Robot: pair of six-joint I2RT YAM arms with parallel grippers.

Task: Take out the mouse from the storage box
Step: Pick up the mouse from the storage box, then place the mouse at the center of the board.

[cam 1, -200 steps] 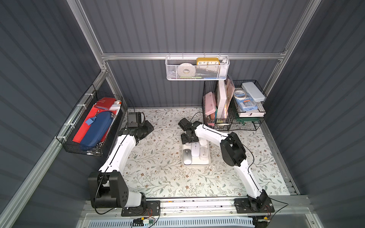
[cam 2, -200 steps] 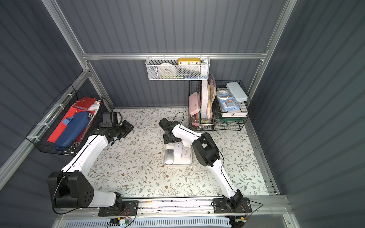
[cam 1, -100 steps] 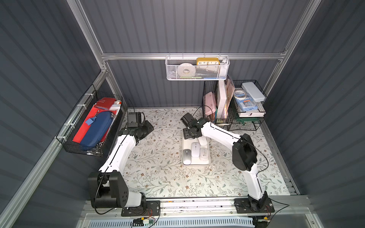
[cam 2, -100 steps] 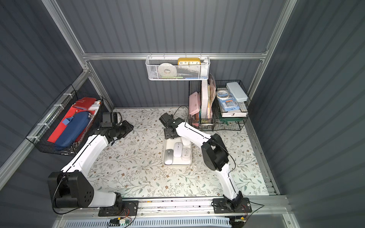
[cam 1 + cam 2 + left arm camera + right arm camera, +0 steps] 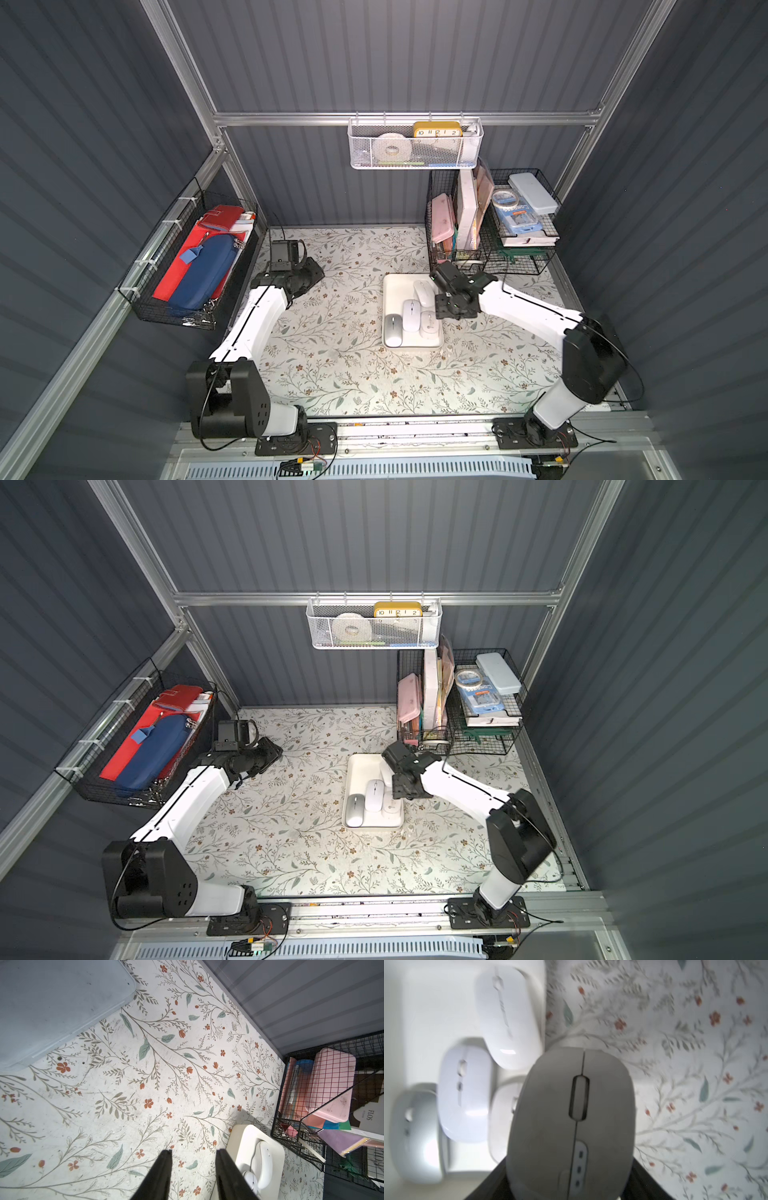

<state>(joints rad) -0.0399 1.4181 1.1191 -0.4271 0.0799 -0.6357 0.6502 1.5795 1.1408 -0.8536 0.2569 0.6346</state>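
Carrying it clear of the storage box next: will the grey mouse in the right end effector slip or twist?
The grey mouse looks rigid, so the grip probably won't deform it. Its smooth, rounded shell could let it slip or pivot in the right end effector, which seems to clamp only one end.

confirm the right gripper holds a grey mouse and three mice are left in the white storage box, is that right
No: four mice are left in the storage box, not three, as the right wrist view shows. The right gripper does hold a grey mouse.
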